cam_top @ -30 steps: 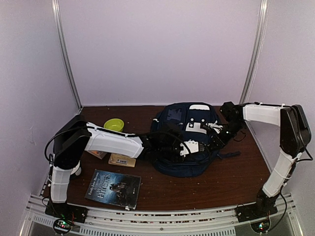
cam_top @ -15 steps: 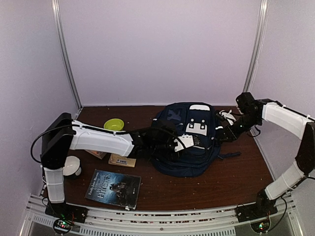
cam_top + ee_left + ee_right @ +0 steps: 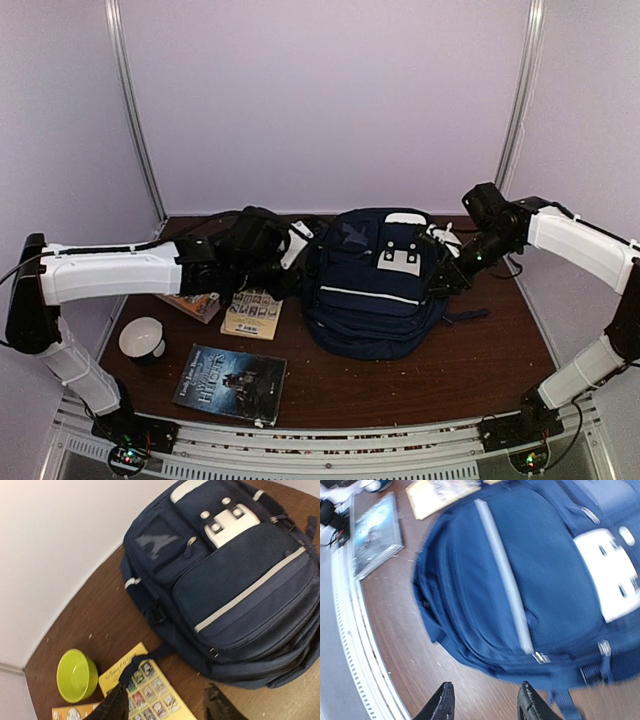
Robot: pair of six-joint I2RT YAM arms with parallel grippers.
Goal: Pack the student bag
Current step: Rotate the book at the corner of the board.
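Note:
The student bag (image 3: pixel 375 290) lies front-up in the middle of the table, navy with a white stripe and white patches, its pockets zipped. It fills much of the left wrist view (image 3: pixel 225 570) and the right wrist view (image 3: pixel 520 580). My left gripper (image 3: pixel 288 262) hovers just left of the bag, open (image 3: pixel 167 711), with nothing between its fingers; a yellow book (image 3: pixel 145 690) and a dark strap end lie under it. At the bag's right side my right gripper (image 3: pixel 447 268) hangs open (image 3: pixel 487 706) above bare wood, holding nothing.
A dark-covered book (image 3: pixel 230 383) lies near the front left. The yellow book (image 3: pixel 252 312), an orange book (image 3: pixel 195 303) and a white cup (image 3: pixel 143 338) sit to the left. A lime-green bowl (image 3: pixel 76 674) stands by the back wall. A metal rail (image 3: pixel 320 440) edges the front.
Both grippers were shut at the bag a second ago. They have opened and let go; the left arm drew back to the left, the right rose.

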